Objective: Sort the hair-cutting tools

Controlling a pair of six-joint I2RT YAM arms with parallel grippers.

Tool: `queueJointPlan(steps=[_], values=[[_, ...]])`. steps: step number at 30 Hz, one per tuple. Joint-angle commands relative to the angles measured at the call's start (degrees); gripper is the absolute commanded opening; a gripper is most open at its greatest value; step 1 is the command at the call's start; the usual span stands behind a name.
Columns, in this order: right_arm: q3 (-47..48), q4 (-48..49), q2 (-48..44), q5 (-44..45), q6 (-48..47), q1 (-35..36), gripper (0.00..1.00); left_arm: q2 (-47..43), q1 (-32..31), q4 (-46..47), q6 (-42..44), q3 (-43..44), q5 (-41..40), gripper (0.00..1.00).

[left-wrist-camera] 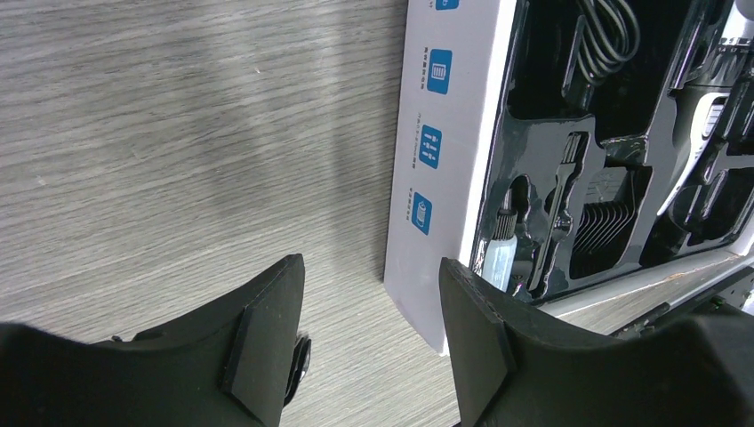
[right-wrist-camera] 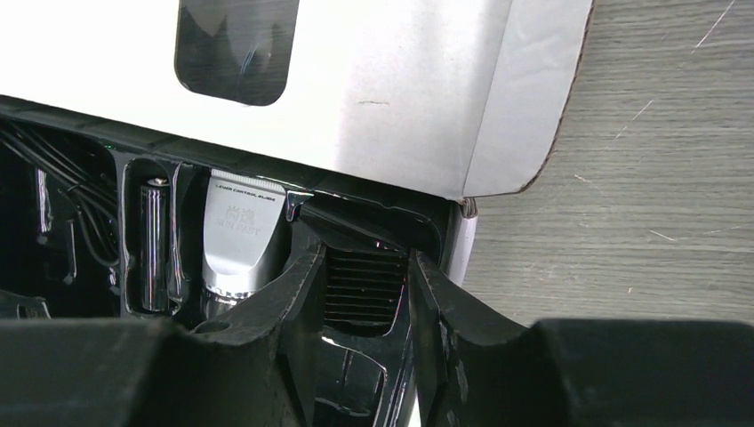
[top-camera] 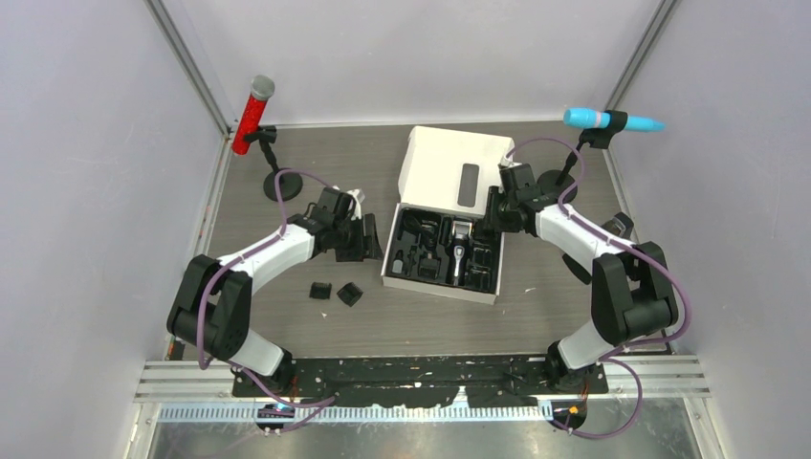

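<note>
— While the right gripper (right-wrist-camera: 360,320) hangs over the far corner of the tray (top-camera: 421,251), what sits between its fingers?

— One ribbed comb (right-wrist-camera: 360,285), seated in its pocket directly ahead and below. The fingers flank it closely on both sides. Whether they press it, I cannot tell. The clipper (right-wrist-camera: 242,233) lies in the next pocket, just left of the gripper, its length running back under the left finger.

— Room to lift?

— Tight. The raised lid (right-wrist-camera: 382,80) stands just ahead, and pocket walls close in on both sides. In my judgement, straight up is the only free way out.

— And the left gripper (left-wrist-camera: 373,329)?

— Spread wide, nothing held. The box (left-wrist-camera: 436,178) wall is just ahead on its right, with open table (left-wrist-camera: 178,133) ahead on its left.

— Anything outside the box?

— One loose comb (top-camera: 319,290) and a second loose comb (top-camera: 350,294), near each other on the table behind the left gripper, toward its base. That arm is much the nearer. In my judgement it must draw back to reach them.
</note>
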Motion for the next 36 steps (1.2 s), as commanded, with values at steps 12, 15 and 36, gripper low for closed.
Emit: queueJointPlan(steps=[12, 15, 36], values=[[0.74, -1.39, 0.31, -0.56, 0.03, 0.23, 0.36, -1.6, -0.32, 2.8, -1.57, 0.17, 3.2, 0.59], [1.5, -3.02, -0.46, 0.5, -0.81, 0.32, 0.36, -1.59, -0.32, 2.85, -1.56, 0.04, 3.14, 0.59], [5.1, -9.28, 2.38, 4.1, -2.98, 1.99, 0.5, -0.87, -0.41, 3.07, -1.7, 0.3, 3.69, 0.59]])
